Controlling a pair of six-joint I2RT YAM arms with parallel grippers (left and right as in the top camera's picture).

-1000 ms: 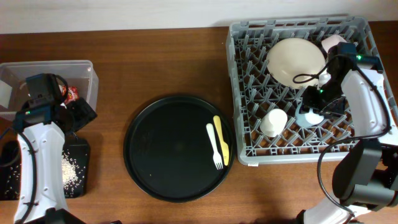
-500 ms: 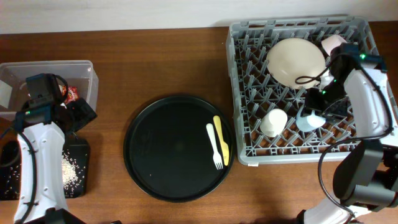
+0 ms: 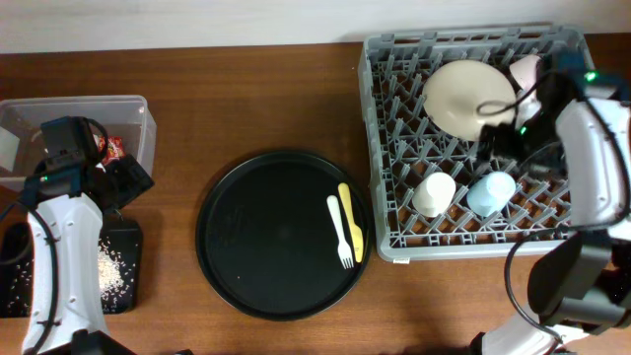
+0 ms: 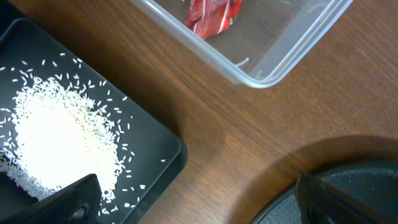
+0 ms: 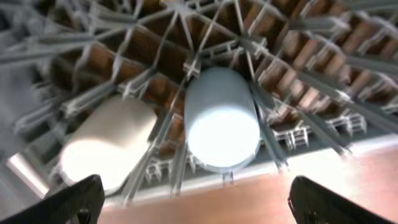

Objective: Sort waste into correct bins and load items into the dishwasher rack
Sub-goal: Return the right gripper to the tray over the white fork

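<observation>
Altogether, two cups were seen in the dishwasher rack (image 3: 373, 148): one white cup (image 3: 433, 194) and one light blue cup (image 3: 490, 192), near one cream plate (image 3: 465, 96) and one pink bowl (image 3: 524, 69). One fork (image 3: 340, 233) and one knife (image 3: 351, 222) were laid on the round black tray (image 3: 256, 237). One red wrapper (image 4: 211, 15) was contained in the clear box (image 4: 292, 50), and one rice heap (image 4: 59, 146) in the black rectangular tray (image 4: 149, 137). The left gripper (image 4: 199, 196) and right gripper (image 5: 199, 199) were each spread wide, with nothing held.

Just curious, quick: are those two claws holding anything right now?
Left gripper: open, holding nothing.
Right gripper: open, empty, clear of the light blue cup.
</observation>
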